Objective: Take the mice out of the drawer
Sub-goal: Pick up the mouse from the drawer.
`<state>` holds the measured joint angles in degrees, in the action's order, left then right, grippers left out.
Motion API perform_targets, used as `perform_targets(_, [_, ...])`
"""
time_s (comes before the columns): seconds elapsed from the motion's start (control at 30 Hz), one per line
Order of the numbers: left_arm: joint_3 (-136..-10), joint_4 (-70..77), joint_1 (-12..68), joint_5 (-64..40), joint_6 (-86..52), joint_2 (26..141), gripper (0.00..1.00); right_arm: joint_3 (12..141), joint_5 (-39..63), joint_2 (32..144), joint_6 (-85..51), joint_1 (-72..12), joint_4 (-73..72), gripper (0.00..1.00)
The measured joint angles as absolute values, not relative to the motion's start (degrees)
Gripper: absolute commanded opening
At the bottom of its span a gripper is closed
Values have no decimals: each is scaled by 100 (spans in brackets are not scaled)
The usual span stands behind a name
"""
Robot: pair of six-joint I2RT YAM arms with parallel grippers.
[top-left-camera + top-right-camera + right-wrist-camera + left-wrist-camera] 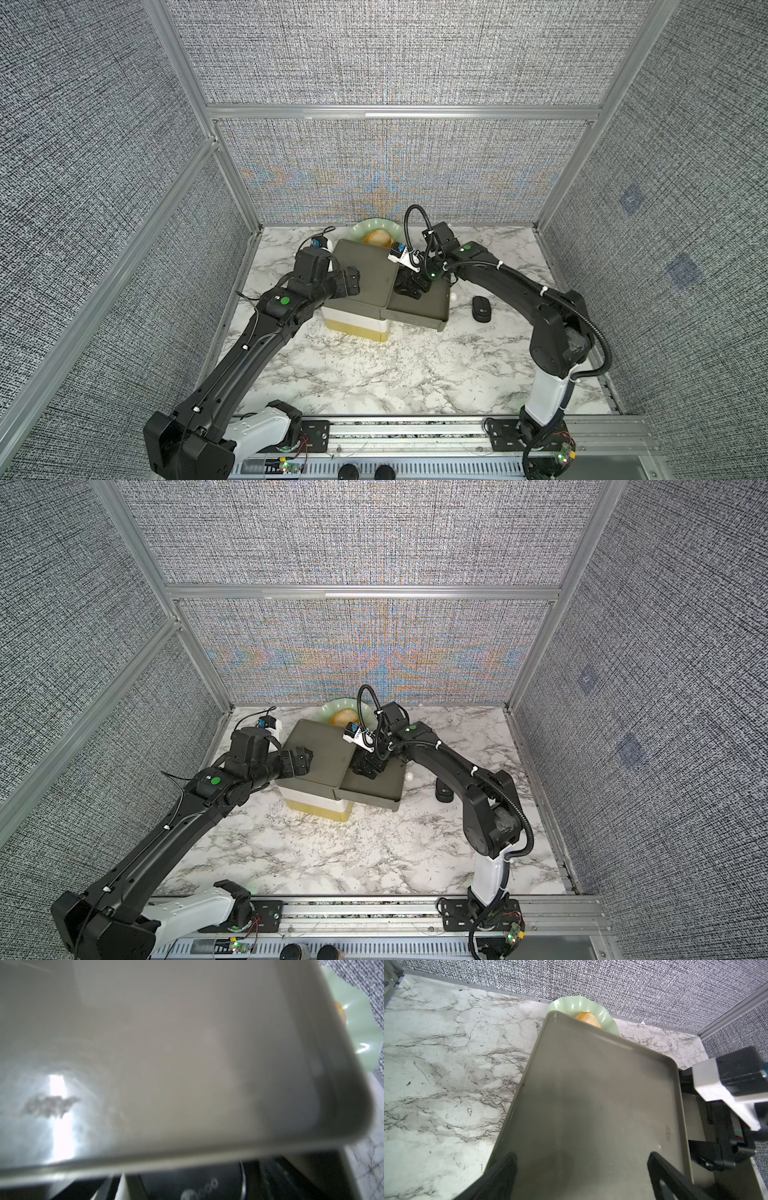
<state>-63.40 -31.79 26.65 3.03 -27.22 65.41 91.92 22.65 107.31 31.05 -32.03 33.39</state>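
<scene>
On the table [374,374], top views: black mouse [481,308] lies just right of the open drawer [424,307]; right claw [409,287] is down in the drawer, open or closed I cannot tell.
Left wrist: left claw [581,1169] is wide open over the cabinet top [591,1095].
Right wrist: blurred cabinet top.

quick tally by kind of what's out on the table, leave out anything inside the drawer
black mouse: 1
drawer unit: 1
green plate: 1
orange item on the plate: 1
total: 4
</scene>
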Motion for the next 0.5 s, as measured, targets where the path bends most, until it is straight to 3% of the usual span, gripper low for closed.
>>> perform_targets(0.23, [-6353,-3179,2648,303,-2720,6552,99,9290,2486,10836,3277,-3236,3308,92])
perform_targets(0.5, [-6344,-3179,2641,303,-2720,6549,99,9115,2606,10718,3332,-3232,3256,75])
